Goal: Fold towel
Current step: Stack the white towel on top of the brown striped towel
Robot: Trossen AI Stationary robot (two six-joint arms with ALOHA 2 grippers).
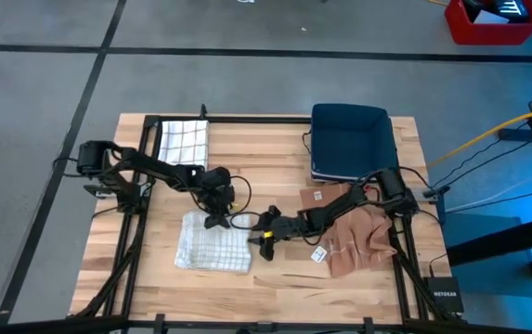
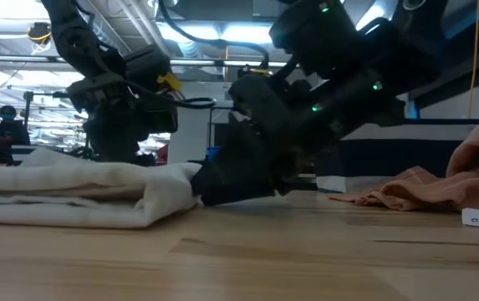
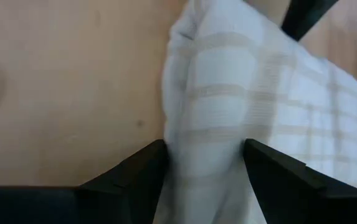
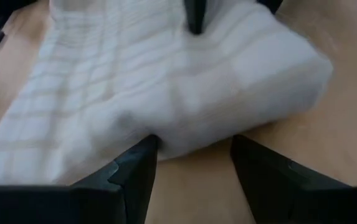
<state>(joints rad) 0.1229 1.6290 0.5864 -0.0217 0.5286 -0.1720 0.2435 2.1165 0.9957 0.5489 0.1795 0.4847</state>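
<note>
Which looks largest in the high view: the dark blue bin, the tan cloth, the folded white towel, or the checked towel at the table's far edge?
1. Dark blue bin.
2. Tan cloth, partly hidden by the right arm.
3. Folded white towel.
4. Checked towel.
The folded white towel looks clearly larger than the checked one.

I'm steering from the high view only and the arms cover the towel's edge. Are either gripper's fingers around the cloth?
Observer: Yes. In its wrist view the left gripper has its fingers astride a fold of the white towel.
Operator: And the right one?
Observer: The right gripper sits open at the towel's thick folded edge, bare table between its fingers.
Operator: Is the towel flat?
Observer: No. The low view shows it stacked in layers on the table.
</note>
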